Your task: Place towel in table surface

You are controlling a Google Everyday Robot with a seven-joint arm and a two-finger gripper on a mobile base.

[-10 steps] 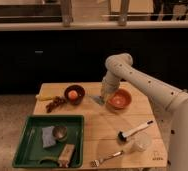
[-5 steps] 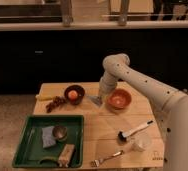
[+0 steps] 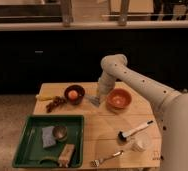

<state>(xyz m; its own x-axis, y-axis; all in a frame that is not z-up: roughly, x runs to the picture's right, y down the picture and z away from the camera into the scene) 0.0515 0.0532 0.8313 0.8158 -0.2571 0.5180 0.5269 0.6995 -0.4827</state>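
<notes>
The towel (image 3: 48,136) is a folded grey-blue cloth lying in the green tray (image 3: 32,161) at the table's front left, next to a small metal cup (image 3: 61,132). My gripper (image 3: 95,101) hangs low over the wooden table (image 3: 104,125) at its back middle. It sits between a dark bowl holding an orange (image 3: 74,94) and an orange bowl (image 3: 118,99). It is well behind and to the right of the towel and I see nothing in it.
A tan sponge block (image 3: 67,153) lies in the tray's front right. A black-headed brush (image 3: 134,131), a clear cup (image 3: 138,145) and a fork (image 3: 107,157) lie front right. A yellow item (image 3: 44,97) and a dark one (image 3: 56,104) lie back left.
The arm has swung a little to the left and the gripper has dropped slightly toward the table between the two bowls. The towel has not moved.
</notes>
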